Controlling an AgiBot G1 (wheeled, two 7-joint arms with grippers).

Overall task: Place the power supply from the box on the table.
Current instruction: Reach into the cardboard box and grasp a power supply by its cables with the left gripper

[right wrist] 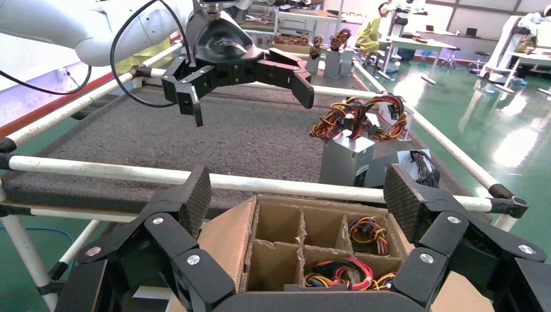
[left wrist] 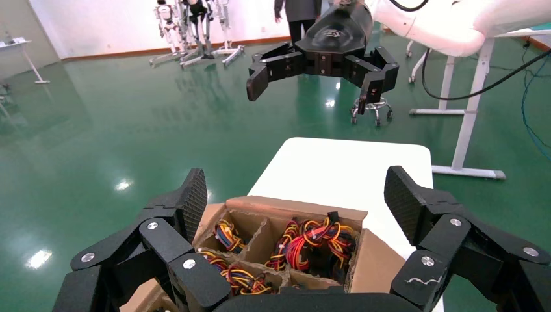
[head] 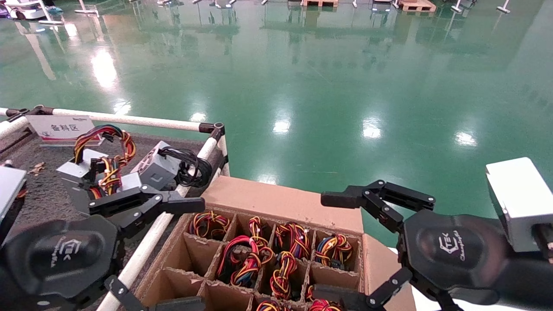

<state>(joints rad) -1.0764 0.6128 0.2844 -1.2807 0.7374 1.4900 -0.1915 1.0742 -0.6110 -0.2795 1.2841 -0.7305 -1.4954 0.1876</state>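
Red-looped wires (head: 239, 259) of power supply in box (head: 281, 203) cell.

Beyond my reach a glossy green floor (head: 302, 86) runs far back, mirroring bright ceiling lights. Wooden pallets (head: 417, 5) sit along the far edge. To my right stands a white desk (left wrist: 468, 97), with a white wall (left wrist: 97, 26) behind.

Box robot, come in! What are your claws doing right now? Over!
Left claw and right claw open, both empty, hovering above the box. Power supplies sit in their cells, none grabbed yet. Nothing blocking the way. Over.
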